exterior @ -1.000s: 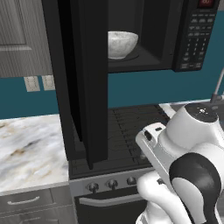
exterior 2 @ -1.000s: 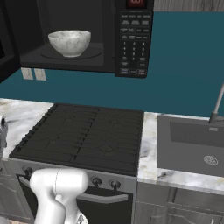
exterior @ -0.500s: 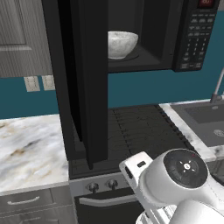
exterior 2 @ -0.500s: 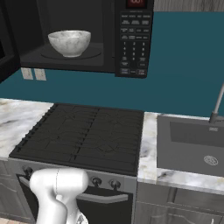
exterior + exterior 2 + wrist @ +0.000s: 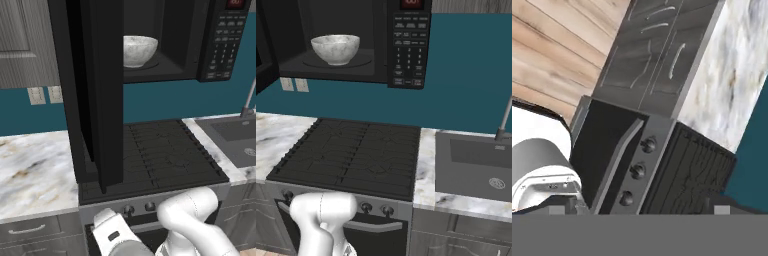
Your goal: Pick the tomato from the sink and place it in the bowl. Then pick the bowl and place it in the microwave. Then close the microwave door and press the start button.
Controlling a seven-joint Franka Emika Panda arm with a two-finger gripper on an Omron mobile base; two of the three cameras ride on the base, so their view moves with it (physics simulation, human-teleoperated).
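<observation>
Bowl sits inside the microwave, on the round plate in the middle. I cannot see if the tomato is in it. Microwave door is swung wide open and hangs over the black stove. Sink is just beside the stove. My arm is down low in front of the oven. My gripper has its fingers far apart and holds nothing. It looks at the oven knobs and grey drawers.
</observation>
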